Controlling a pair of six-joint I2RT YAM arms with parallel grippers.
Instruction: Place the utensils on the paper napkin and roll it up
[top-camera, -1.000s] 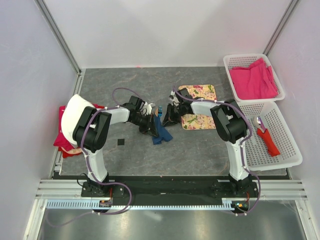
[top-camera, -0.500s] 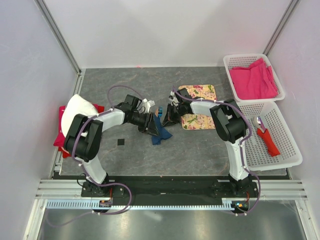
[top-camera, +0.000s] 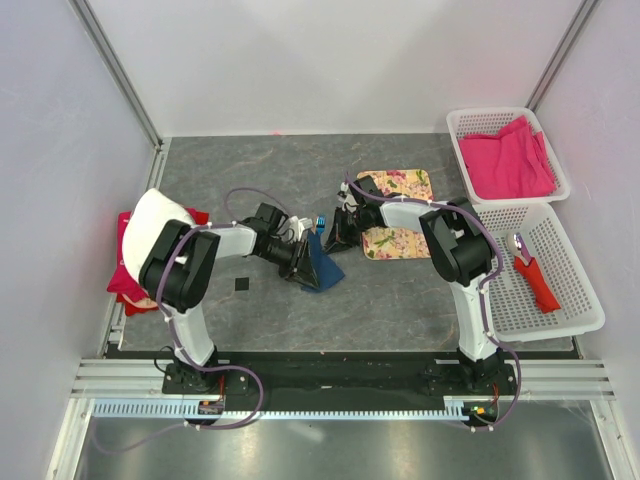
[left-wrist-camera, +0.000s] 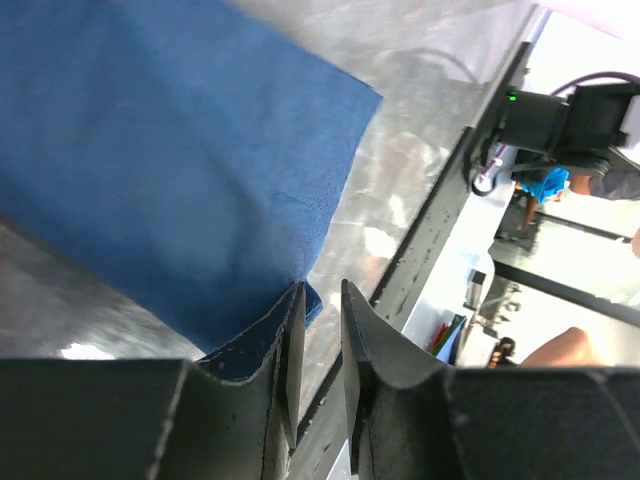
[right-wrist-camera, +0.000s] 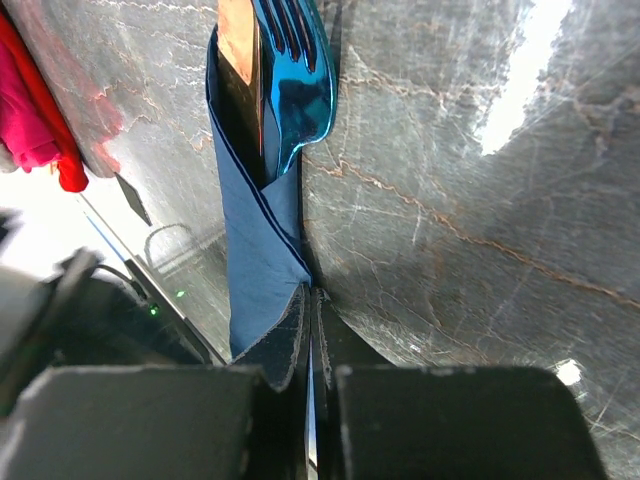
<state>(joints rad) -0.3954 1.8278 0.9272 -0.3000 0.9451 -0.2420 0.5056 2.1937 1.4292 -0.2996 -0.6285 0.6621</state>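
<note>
The dark blue paper napkin (top-camera: 322, 266) lies mid-table, folded into a triangle around the bright-blue utensils (top-camera: 321, 221), whose tips stick out at its far end. In the right wrist view a blue fork (right-wrist-camera: 297, 80) sits inside the napkin's fold (right-wrist-camera: 258, 250). My right gripper (top-camera: 335, 237) (right-wrist-camera: 310, 298) is shut on the napkin's corner. My left gripper (top-camera: 302, 262) (left-wrist-camera: 320, 300) is at the napkin's left edge. Its jaws stand slightly apart with the napkin's edge between them, and the napkin (left-wrist-camera: 180, 150) lies against the outside of one finger.
A floral mat (top-camera: 402, 243) lies just right of the right gripper. Two white baskets stand at the right: one holds a pink cloth (top-camera: 505, 160), the other a red-handled tool (top-camera: 537, 275). Red and white cloths (top-camera: 148, 235) lie at the left edge. A small black square (top-camera: 241, 285) lies on the table.
My left gripper has moved nearer and under the napkin's left side. The napkin has changed little in shape. The right gripper has stayed put.
</note>
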